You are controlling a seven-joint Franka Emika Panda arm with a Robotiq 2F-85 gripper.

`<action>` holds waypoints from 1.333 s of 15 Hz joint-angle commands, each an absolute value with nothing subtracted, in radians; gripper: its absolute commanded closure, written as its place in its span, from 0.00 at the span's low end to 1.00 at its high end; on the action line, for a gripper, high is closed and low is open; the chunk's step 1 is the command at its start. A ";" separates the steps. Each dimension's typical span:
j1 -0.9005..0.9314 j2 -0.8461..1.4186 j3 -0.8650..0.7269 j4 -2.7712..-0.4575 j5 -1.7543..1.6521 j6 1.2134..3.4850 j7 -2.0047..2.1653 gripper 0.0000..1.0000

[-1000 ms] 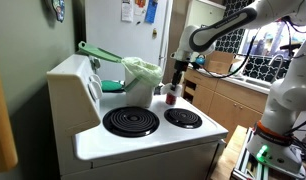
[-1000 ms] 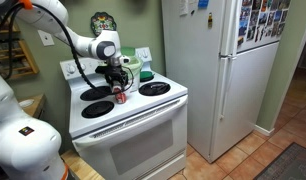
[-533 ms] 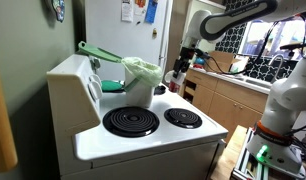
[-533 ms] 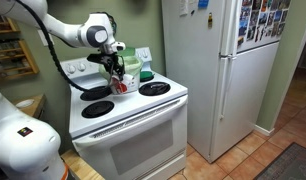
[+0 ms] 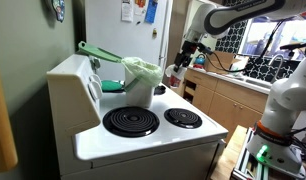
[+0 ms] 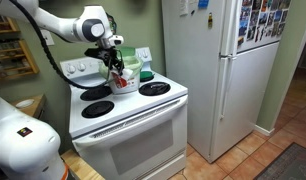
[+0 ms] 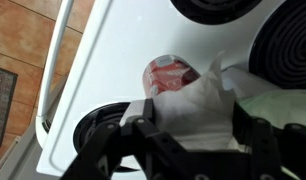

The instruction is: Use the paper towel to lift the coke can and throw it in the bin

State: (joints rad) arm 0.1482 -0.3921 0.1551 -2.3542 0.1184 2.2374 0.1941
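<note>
My gripper is shut on the white paper towel, which is wrapped round the red coke can. It holds both in the air above the stove top. In both exterior views the can hangs under the gripper, with white towel round it. The bin, with its pale green bag bunched over the rim, stands at the back of the stove, just beside the gripper. It also shows in an exterior view. The towel hides most of the can.
The white stove has black coil burners under the gripper. A darker green flat plastic piece sticks out above the stove's back panel. A white fridge stands beside the stove, and wooden cabinets stand behind it.
My gripper has risen almost straight up from the stove top with the towel-wrapped can in it.
</note>
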 commanded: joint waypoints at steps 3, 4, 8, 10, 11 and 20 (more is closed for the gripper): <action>0.126 -0.527 0.164 -2.294 0.053 2.247 0.183 0.54; 0.130 -0.533 0.160 -2.282 0.056 2.268 0.173 0.54; 0.215 -0.497 0.100 -2.258 0.224 2.445 0.067 0.54; 0.274 -0.455 0.063 -2.248 0.347 2.506 -0.009 0.54; 0.307 -0.435 0.041 -2.242 0.415 2.520 -0.049 0.54; 0.304 -0.252 0.019 -2.157 0.560 2.468 -0.195 0.54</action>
